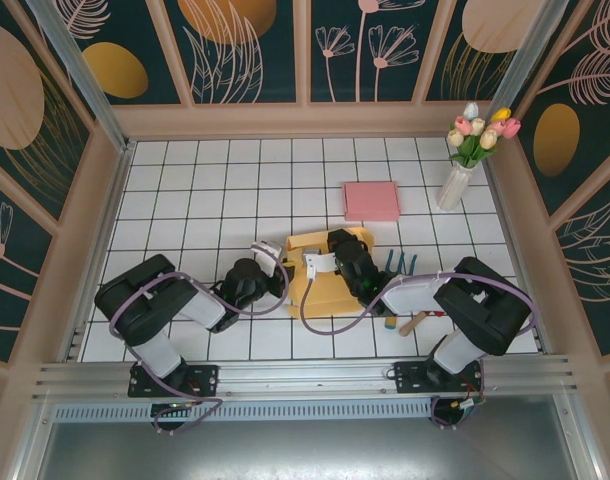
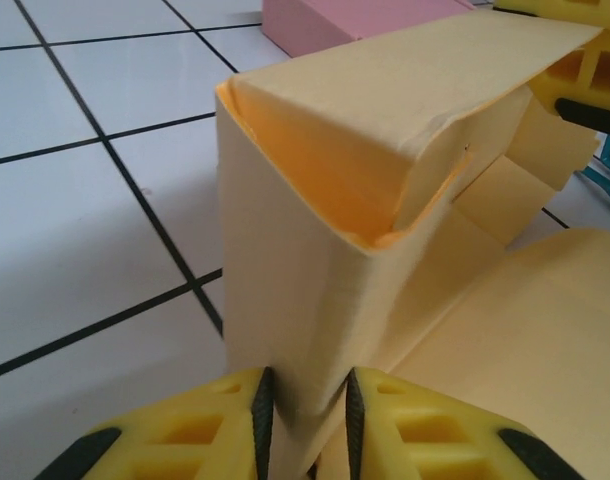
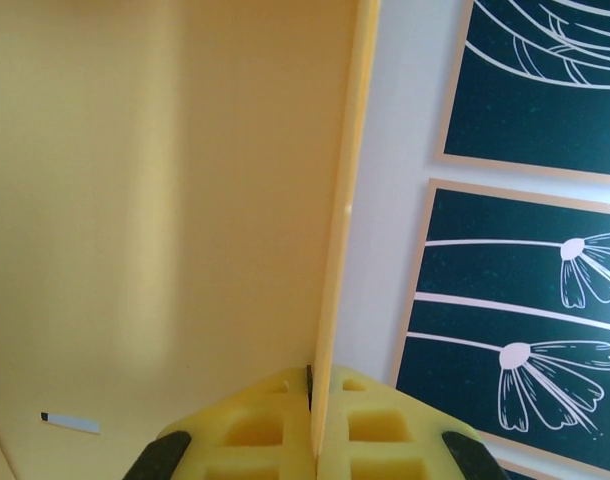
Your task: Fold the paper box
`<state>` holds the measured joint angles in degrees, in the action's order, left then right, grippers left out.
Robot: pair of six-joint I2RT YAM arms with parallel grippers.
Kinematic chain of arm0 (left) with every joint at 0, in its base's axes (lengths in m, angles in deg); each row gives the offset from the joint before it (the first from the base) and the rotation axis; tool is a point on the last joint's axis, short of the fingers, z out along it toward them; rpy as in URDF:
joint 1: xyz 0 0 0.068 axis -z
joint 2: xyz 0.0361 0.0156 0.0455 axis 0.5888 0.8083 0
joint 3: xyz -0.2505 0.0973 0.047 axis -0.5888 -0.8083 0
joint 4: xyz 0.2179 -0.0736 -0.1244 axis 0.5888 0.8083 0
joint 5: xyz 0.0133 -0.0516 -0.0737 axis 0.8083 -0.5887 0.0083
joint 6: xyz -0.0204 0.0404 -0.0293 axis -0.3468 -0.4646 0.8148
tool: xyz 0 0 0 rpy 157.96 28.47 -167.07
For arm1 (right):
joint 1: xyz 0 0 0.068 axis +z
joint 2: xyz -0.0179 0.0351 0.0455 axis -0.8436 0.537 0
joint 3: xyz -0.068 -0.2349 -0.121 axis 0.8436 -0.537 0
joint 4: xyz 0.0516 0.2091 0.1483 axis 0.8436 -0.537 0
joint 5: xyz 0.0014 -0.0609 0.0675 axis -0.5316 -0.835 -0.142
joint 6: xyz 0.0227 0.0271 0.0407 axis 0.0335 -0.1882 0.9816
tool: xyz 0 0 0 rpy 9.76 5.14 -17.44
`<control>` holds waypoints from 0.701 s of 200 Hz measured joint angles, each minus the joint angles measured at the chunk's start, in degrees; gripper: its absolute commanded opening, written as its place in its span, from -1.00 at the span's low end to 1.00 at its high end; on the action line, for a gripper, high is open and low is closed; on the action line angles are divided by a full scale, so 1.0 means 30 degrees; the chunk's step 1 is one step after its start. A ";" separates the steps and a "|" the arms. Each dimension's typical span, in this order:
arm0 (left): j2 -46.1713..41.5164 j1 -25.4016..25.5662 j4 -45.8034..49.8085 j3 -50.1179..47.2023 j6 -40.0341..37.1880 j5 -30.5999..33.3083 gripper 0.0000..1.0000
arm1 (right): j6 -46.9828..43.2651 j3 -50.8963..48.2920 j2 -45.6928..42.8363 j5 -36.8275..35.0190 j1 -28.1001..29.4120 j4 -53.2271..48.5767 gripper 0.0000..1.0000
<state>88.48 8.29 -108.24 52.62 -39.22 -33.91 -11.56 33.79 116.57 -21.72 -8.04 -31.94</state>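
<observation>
The white tile table (image 1: 205, 190) has the yellow paper box (image 1: 330, 287) in the middle near the front, btw the 2 arms. The left gripper (image 2: 305, 420) is at the box's left side & straddles a standing wall loosely. The right gripper (image 3: 312, 395) is at the box top, shut on a thin flap edge. A pink pad (image 1: 371, 200) lies just behind.

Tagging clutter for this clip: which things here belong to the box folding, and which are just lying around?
Job: paper box; left end effector and right end effector, only the right one pinching a panel of it.
Lying about: pink block; vase of tulips; teal pronged item; wooden stick.
</observation>
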 measured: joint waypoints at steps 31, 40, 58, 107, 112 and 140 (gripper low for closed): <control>0.0860 0.0000 -0.0852 0.0372 0.0503 0.0051 -0.52 | 0.0124 0.0000 0.0000 -0.0357 -0.0102 -0.0015 -1.00; 0.0933 0.0007 -0.0969 0.0386 0.0736 0.0219 -0.52 | 0.0138 0.0000 0.0000 -0.0372 -0.0102 -0.0015 -1.00; 0.0991 0.0051 -0.0962 0.0474 0.1202 0.0678 -0.40 | 0.0146 0.0007 0.0000 -0.0437 -0.0102 -0.0022 -1.00; 0.1326 0.0444 -0.0976 0.0976 0.2149 0.1909 -0.35 | 0.0138 0.0036 0.0036 -0.0415 -0.0102 -0.0022 -1.00; 0.1406 0.0539 -0.0969 0.1107 0.2157 0.2142 -0.35 | 0.0146 0.0044 0.0058 -0.0430 -0.0095 -0.0015 -1.00; 0.1938 0.1246 -0.0670 0.1836 0.2157 0.3993 -0.45 | 0.0211 0.0124 0.0175 -0.0787 -0.0109 -0.0007 -1.00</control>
<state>94.30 12.03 -110.25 58.13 -32.75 -21.93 -10.92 34.16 117.10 -24.08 -8.37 -31.96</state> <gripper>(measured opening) 0.295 0.068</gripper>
